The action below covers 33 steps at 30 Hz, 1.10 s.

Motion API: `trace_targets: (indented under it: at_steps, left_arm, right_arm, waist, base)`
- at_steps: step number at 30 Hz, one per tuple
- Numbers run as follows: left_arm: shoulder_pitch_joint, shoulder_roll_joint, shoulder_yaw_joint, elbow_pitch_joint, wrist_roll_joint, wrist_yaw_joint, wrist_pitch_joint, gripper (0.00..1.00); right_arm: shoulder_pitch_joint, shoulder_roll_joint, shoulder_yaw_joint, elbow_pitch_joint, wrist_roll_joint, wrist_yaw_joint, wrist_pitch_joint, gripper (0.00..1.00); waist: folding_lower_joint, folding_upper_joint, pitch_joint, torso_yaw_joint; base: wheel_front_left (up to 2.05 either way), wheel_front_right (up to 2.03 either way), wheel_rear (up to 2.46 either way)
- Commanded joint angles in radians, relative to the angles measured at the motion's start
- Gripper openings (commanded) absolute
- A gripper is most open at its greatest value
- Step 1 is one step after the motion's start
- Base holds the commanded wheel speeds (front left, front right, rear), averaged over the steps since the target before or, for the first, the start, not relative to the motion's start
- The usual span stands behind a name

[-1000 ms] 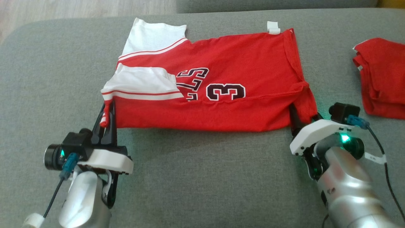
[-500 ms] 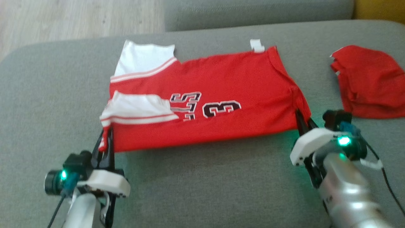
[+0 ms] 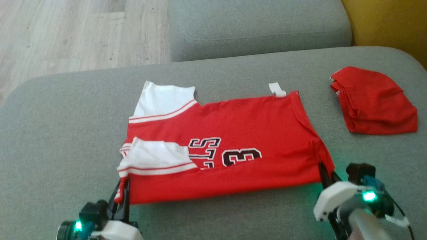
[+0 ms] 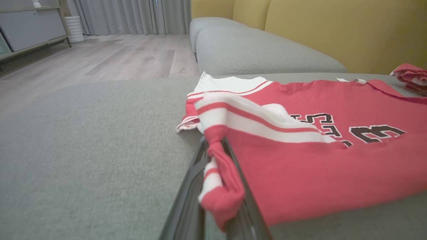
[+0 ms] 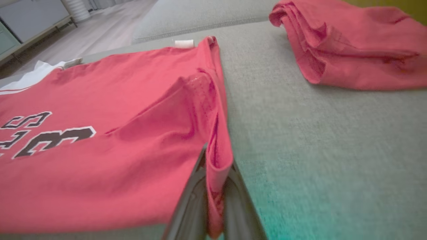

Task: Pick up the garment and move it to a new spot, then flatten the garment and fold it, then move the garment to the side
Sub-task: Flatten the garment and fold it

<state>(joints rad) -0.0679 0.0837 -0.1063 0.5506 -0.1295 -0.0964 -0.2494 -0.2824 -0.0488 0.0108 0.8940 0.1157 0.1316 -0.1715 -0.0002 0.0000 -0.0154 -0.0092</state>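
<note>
There's the red jersey with white striped sleeves and black numerals (image 3: 233, 133), lying across the grey upholstered sofa cushion (image 3: 66, 133). The left pincer (image 3: 122, 195) is clamped tight on its near sleeve-end corner, and the right pincer (image 3: 325, 171) is pinched closed on the near hem corner. A folded red cloth (image 3: 373, 100) sits well apart on the right.

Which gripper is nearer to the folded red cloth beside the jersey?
Right. The right gripper pinches the jersey corner nearest the folded red cloth; the left gripper pinches the opposite corner.
</note>
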Motion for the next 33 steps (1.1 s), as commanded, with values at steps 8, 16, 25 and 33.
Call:
trace_targets:
  at_steps: [8, 16, 25, 33]
  left_arm:
    - [-0.013, 0.004, 0.000, -0.032, 0.004, 0.011, -0.012, 0.91]
    - [-0.028, 0.000, 0.024, -0.157, -0.007, 0.027, -0.012, 1.00]
    - [-0.147, 0.032, 0.057, -0.305, -0.026, -0.002, -0.012, 1.00]
    - [-0.410, 0.156, -0.008, -0.218, -0.048, -0.030, 0.102, 1.00]
  right_arm:
    - [0.099, -0.001, -0.032, -0.220, 0.002, -0.001, 0.068, 1.00]
    - [0.138, -0.001, -0.055, -0.474, -0.007, -0.001, 0.043, 1.00]
    - [0.078, -0.001, -0.082, -0.665, -0.008, -0.001, 0.046, 1.00]
    - [-0.035, -0.001, -0.087, -0.731, -0.033, -0.001, 0.089, 1.00]
  waist:
    - [0.0002, 0.0000, -0.004, 0.002]
    - [0.0002, 0.0000, 0.011, -0.005]
    - [0.0002, 0.0000, 0.095, -0.024]
    - [0.0002, 0.0000, 0.219, -0.052]
  base:
    - [0.00, 0.00, 0.00]
    - [0.00, 0.00, 0.00]
    - [0.00, 0.00, 0.00]
    - [0.00, 0.00, 0.00]
